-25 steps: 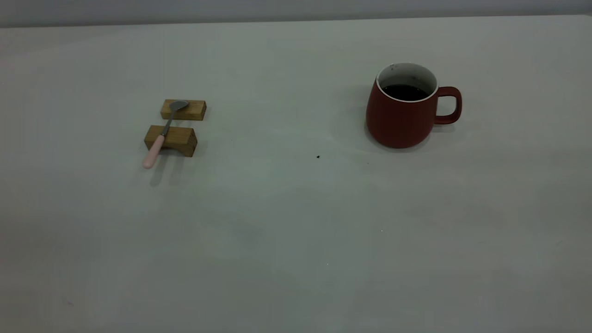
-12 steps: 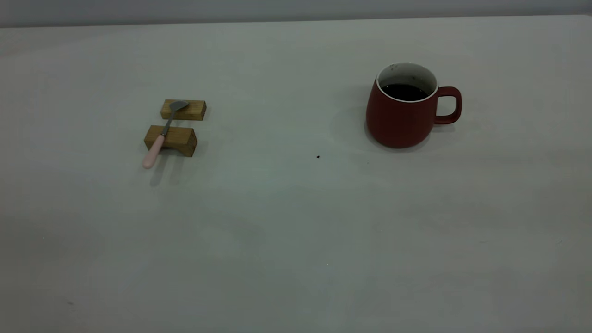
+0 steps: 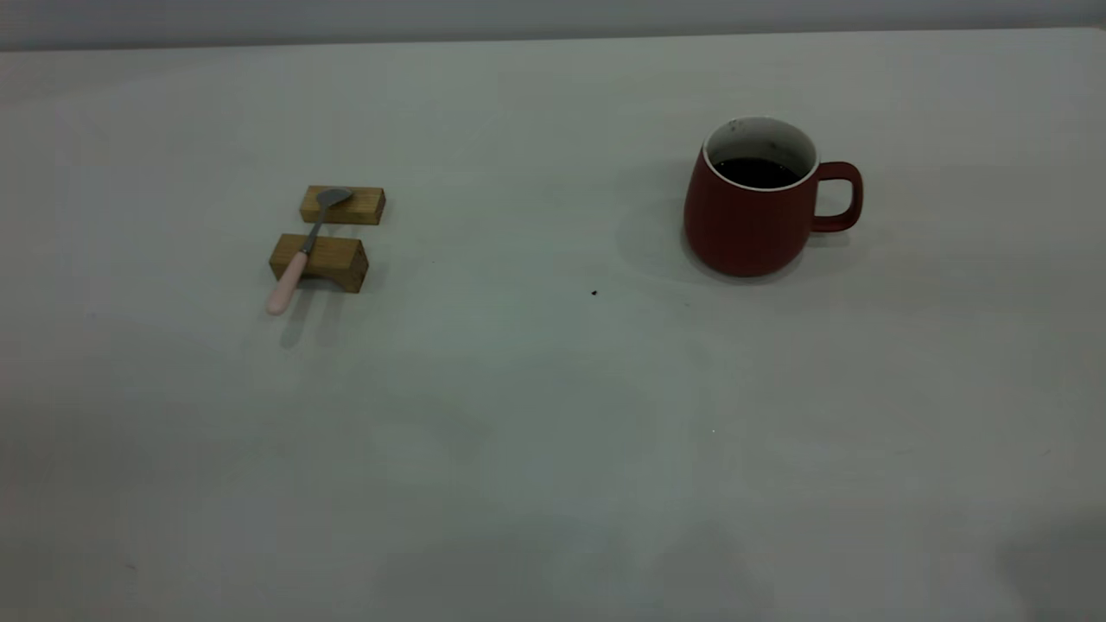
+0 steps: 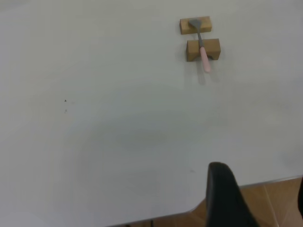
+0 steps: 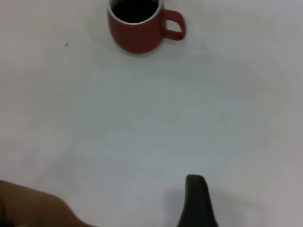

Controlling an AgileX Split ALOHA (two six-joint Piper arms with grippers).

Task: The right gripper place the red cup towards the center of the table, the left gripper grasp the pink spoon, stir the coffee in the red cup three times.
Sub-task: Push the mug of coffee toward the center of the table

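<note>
Nothing started yet, so first up: moving the cup (image 3: pixel 750 216), sitting upright out on the right side of the table (image 3: pixel 536 449), handle pointing further right, away from the middle. Plenty of coffee (image 3: pixel 757 172) in there but well below the rim, so some slosh margin, not loads. Neither arm visible from the exterior view, only from the wrist cams. Right gripper (image 5: pixel 196 203) hanging back well short of the cup; it's open. Left gripper (image 4: pixel 259 189) parked near the table edge, part open, well away from the spoon (image 3: pixel 298 259). For a clean job: come in from the handle side, stay open wide before arriving, then clamp the handle or the rim wall next to it rather than the fat rounded body, probably too slippery and wide. Keep it dead level, lift barely off the surface or just slide, go slow, no jerky stop. Aim roughly for the little dark speck (image 3: pixel 594 293) near the middle and let go gently. Also worth stopping short of the wooden blocks (image 3: pixel 328 233), leaving the left arm room. Spoon bridged across both blocks, bowl on the far one, pink end overhanging the near one, so an easy pinch on the pink part later.
</note>
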